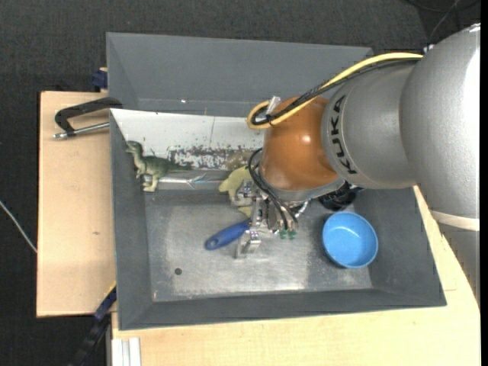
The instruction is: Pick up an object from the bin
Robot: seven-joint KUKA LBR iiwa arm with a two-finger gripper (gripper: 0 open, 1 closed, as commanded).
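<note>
My gripper hangs low over the middle of the bin floor, under the orange wrist cover. Just left of it lies a tool with a blue handle and a metal end that reaches in beneath the gripper. Whether that metal end sits between the fingers I cannot tell. A pale yellow thing lies behind the gripper, against the back wall.
A blue bowl stands at the right of the bin floor. A green toy dinosaur stands in the back left corner. A dark thing lies partly hidden under the arm. The arm covers the back right of the bin.
</note>
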